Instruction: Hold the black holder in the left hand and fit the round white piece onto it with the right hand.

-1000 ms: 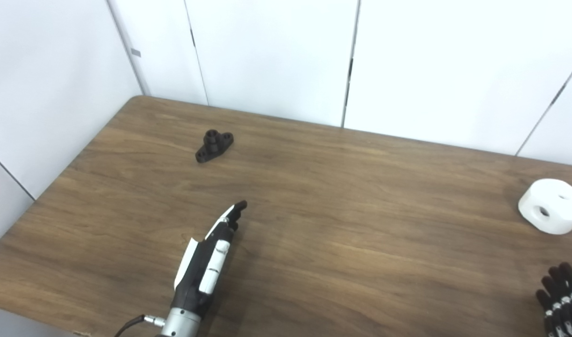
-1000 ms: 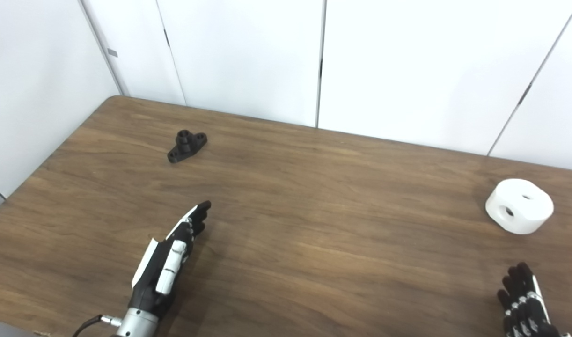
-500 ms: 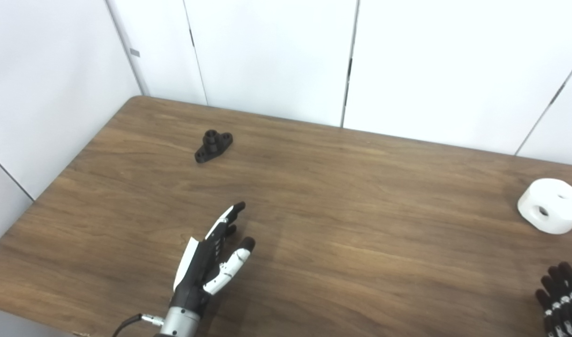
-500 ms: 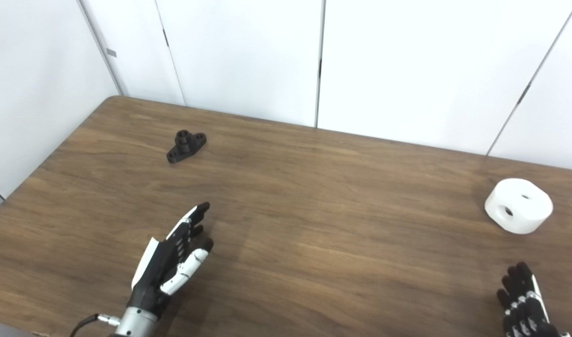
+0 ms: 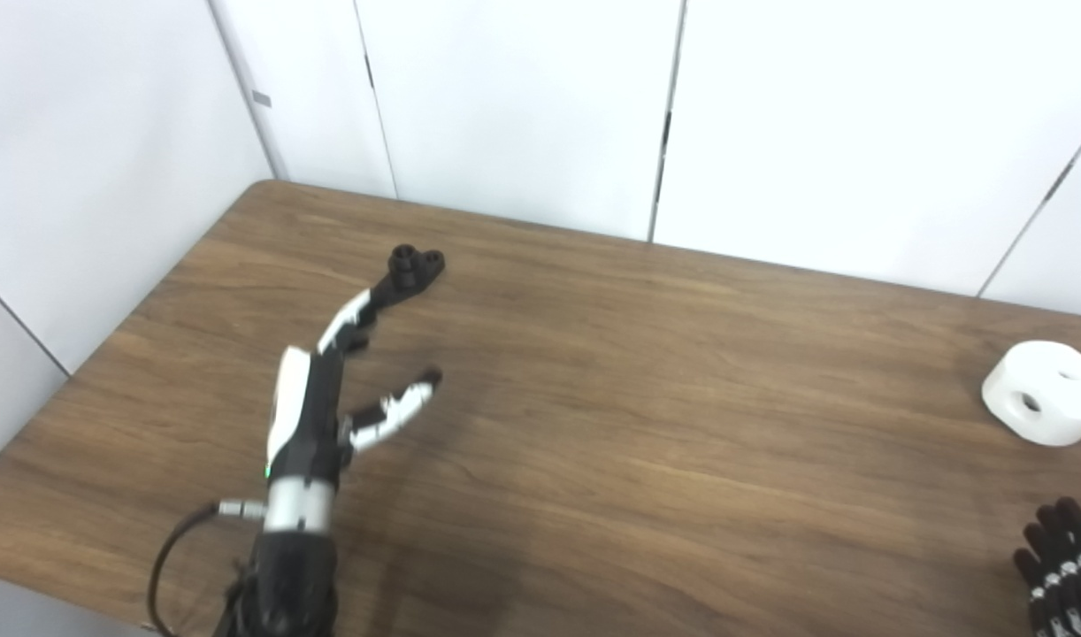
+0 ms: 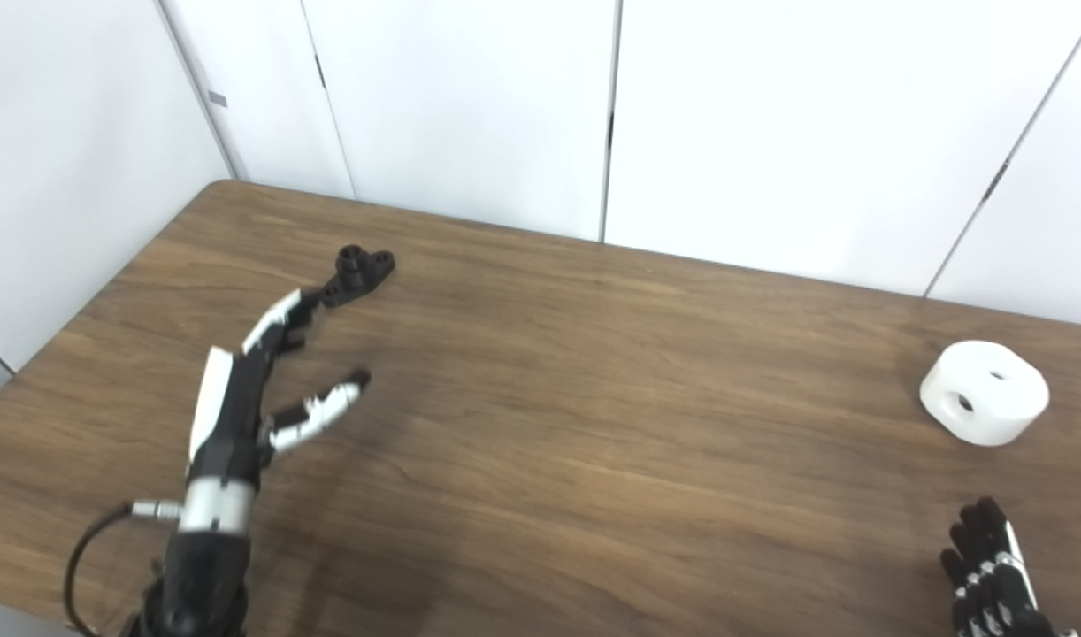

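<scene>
The brown wooden desk [image 5: 647, 398] has a smooth top. The left robot hand [image 5: 328, 389] is wide open, fingertips at the little black holder [image 5: 415, 265] near the far left corner. The right robot hand [image 6: 992, 575], fingers straight, holds nothing. The round white piece [image 6: 985, 392] sits by the right edge.

From my station I see a dark wood-grain surface [image 5: 647, 425] with a rounded far-left corner, backed by white wall panels [image 5: 514, 106] divided by thin dark vertical seams, one panel at the left carrying a small grey tag [image 5: 261, 98] beside its seam.
</scene>
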{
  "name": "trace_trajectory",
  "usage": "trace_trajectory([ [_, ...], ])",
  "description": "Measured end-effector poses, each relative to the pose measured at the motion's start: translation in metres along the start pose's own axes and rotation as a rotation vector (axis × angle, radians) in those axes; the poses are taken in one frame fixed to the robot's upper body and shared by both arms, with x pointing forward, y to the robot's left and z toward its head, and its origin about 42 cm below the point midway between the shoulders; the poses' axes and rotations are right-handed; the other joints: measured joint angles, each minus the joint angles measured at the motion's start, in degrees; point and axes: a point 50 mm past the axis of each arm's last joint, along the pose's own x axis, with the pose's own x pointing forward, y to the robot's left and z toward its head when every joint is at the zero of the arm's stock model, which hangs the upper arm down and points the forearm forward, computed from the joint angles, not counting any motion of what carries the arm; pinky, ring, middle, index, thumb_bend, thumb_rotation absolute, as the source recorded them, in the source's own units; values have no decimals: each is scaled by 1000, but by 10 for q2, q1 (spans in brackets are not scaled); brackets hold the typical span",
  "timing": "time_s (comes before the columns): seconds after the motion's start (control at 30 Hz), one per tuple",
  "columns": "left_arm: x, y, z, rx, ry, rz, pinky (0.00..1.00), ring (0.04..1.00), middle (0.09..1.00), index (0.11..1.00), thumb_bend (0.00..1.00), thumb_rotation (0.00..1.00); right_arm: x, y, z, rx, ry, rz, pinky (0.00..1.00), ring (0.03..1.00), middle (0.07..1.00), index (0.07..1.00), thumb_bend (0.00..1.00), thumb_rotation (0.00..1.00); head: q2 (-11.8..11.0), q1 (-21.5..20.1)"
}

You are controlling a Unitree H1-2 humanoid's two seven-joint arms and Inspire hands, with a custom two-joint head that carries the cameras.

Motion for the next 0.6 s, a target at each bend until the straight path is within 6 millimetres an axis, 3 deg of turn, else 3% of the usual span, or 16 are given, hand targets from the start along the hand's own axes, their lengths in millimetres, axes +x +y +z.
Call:
trace_trajectory([
  [0.13, 16, 4, 2, 80, 2, 25, 835, 885, 883, 854, 770, 217, 1, 1, 1, -2, -10, 0, 1000, 1000, 1000, 1000, 694, 1000, 3, 0],
  [0.6, 73, 12, -14, 264, 58, 40, 806, 907, 893, 841, 808, 304, -1, -1, 1, -6, -7, -6, 1000, 1000, 1000, 1000, 674, 1000, 7, -1],
])
